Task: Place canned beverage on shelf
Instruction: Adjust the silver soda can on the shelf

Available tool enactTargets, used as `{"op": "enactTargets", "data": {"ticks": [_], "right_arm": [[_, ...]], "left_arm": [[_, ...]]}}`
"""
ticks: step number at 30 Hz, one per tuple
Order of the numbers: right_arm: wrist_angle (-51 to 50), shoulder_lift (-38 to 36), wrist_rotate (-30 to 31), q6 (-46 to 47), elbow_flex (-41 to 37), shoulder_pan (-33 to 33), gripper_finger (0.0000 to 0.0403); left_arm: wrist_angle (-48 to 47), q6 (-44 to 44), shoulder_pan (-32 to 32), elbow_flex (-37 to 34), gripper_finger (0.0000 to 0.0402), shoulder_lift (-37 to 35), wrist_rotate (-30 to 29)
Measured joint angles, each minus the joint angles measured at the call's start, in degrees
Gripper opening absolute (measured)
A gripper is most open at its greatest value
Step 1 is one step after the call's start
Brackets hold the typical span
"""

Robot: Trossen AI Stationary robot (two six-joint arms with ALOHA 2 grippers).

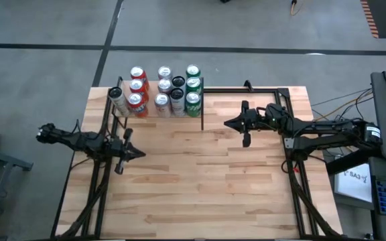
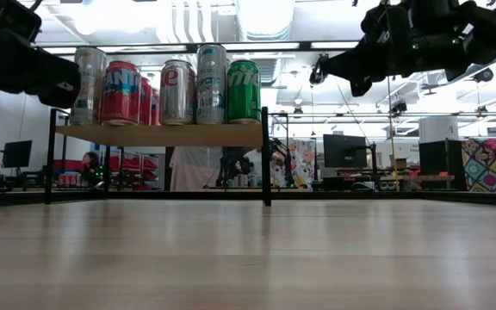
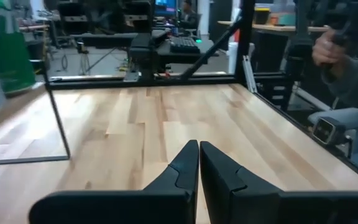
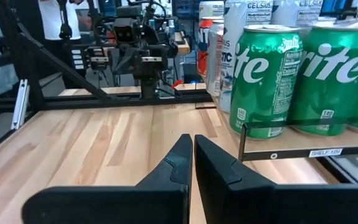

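Cans (image 1: 163,91) crowd the shelf (image 2: 162,134) — none left beside it; left gripper (image 1: 127,154) and right gripper (image 1: 244,124) clenched, empty — task looks done.

Cans (image 1: 163,90) crowd the shelf (image 1: 196,115); the tabletop (image 1: 200,181) in front lies bare.

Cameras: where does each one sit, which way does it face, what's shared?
High: overhead, straight down on the table, both arms, shelf.
Low: table height, level toward the room; shelf with cans, arms overhead.
Left wrist: past the shut left gripper across the tabletop; a person's hand beyond.
Right wrist: past the shut right gripper toward the green cans.
Shared: the shelf's cans show in all four views.
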Motion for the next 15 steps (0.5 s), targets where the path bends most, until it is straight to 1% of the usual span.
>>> {"op": "enactTargets", "data": {"ticks": [1, 4, 7, 9, 13, 15], "right_arm": [[0.0, 0.0, 0.1, 0.5, 0.0, 0.0, 0.0009], [-0.1, 0.0, 1.5, 3.0, 0.5, 0.0, 0.0009], [0.0, 0.5, 2.4, 4.5, 2.2, 0.6, 0.0009], [-0.1, 1.2, 2.2, 4.1, 3.7, 1.6, 0.0009], [-1.4, 1.8, 1.7, 2.3, 6.7, 3.1, 0.0009], [-3.7, 1.8, 3.8, 2.3, 8.7, 3.6, 0.0009]], "left_arm": [[0.3, 0.0, 0.0, 0.0, 0.0000, 0.0, -0.6], [3.1, -0.3, 0.0, -0.2, 0.0000, 0.3, -5.3], [8.2, 0.7, 0.0, -0.2, 0.0000, 1.4, -5.9], [10.6, 1.8, 0.0, -0.2, 0.0000, 2.6, -6.3], [11.6, 1.3, 0.0, 0.9, 0.0000, 5.6, -11.9], [12.1, 0.8, 0.0, 2.6, 0.0000, 7.8, -14.2]]}}
